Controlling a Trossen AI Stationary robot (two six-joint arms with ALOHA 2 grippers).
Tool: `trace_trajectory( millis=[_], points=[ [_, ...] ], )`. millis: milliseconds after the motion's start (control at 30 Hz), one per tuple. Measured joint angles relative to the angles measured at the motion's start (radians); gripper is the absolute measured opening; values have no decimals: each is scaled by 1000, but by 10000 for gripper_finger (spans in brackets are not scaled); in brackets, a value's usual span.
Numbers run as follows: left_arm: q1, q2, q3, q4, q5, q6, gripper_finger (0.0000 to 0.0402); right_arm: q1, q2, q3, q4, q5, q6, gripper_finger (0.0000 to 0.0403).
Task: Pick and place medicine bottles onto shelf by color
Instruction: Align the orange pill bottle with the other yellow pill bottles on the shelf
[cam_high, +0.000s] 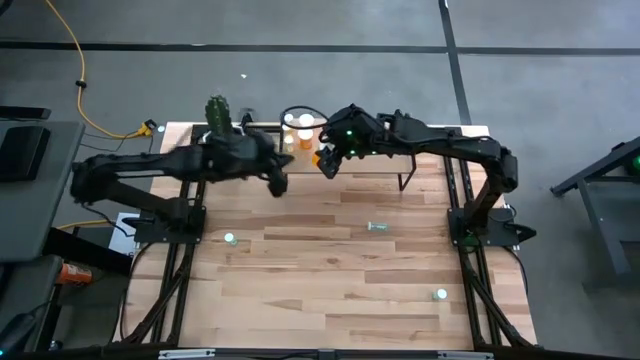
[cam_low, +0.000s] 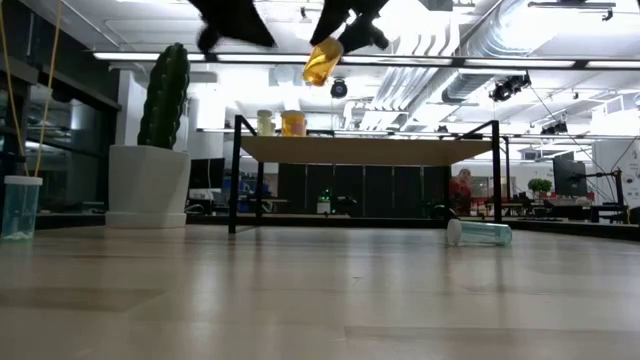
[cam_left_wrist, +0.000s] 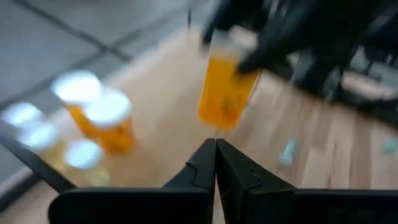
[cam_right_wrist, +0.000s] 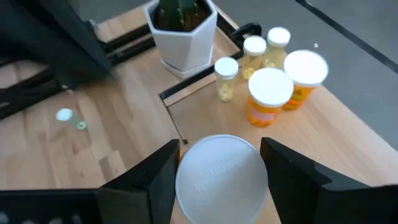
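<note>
The right gripper is clamped on an orange bottle, held above the shelf near its left end, seemingly tilted. The left gripper, fingers together, moves beside it.

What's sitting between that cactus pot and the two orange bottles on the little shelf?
Three small yellowish bottles stand between the cactus pot and the orange bottles on the shelf, seen in the right wrist view.
</note>
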Motion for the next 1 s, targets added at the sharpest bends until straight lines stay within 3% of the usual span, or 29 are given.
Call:
trace_trajectory(
  millis=[233, 400, 567, 1000],
  points=[
    [-24, -238, 2, 114, -78, 120, 0, 2, 136, 35, 118, 34, -41, 197],
    [-29, -315, 1, 112, -115, 134, 0, 2, 253, 176, 7, 109, -69, 197],
    [-29, -330, 1, 109, -117, 112, 0, 2, 340, 286, -123, 216, -69, 197],
    [-29, -290, 0, 91, -98, 85, 0, 2, 365, 312, -153, 214, -5, 197]
  ],
)
